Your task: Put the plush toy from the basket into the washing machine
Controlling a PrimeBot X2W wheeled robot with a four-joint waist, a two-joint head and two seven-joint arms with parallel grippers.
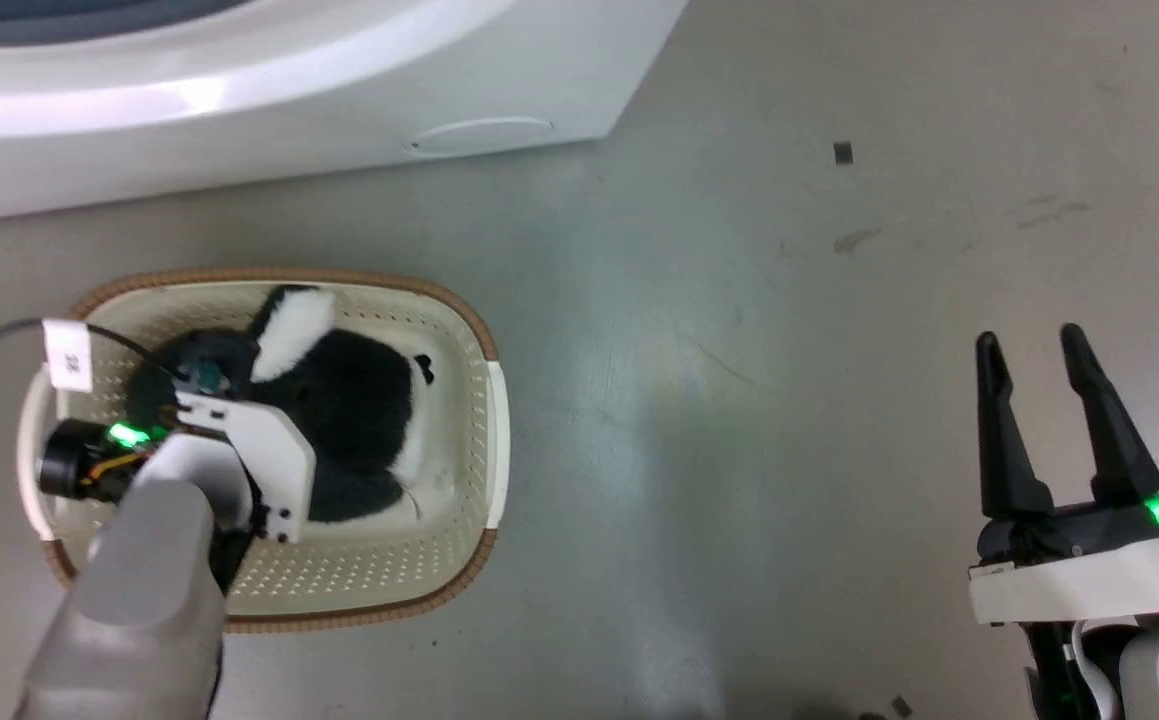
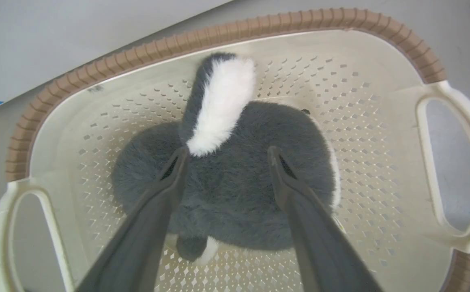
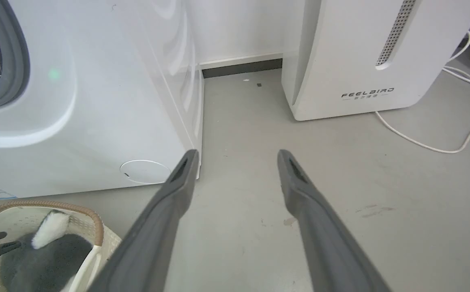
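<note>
One fluffy black-and-white toy [image 2: 235,194] lies centred in one oval perforated basket [image 2: 380,134], ribbed brown rim. Both claws released: left claw [image 2: 227,151] astride the fur, right claw [image 3: 238,153] over floor [image 3: 243,117].

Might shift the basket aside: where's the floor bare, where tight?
Widest bare floor: between the basket and the right claw. A narrower strip separates basket and washing machine. Another gap lies between washing machine and FEELBIRD appliance, a white cable beyond it. Crowded: inside the basket, plush toy under the open left claw.
</note>
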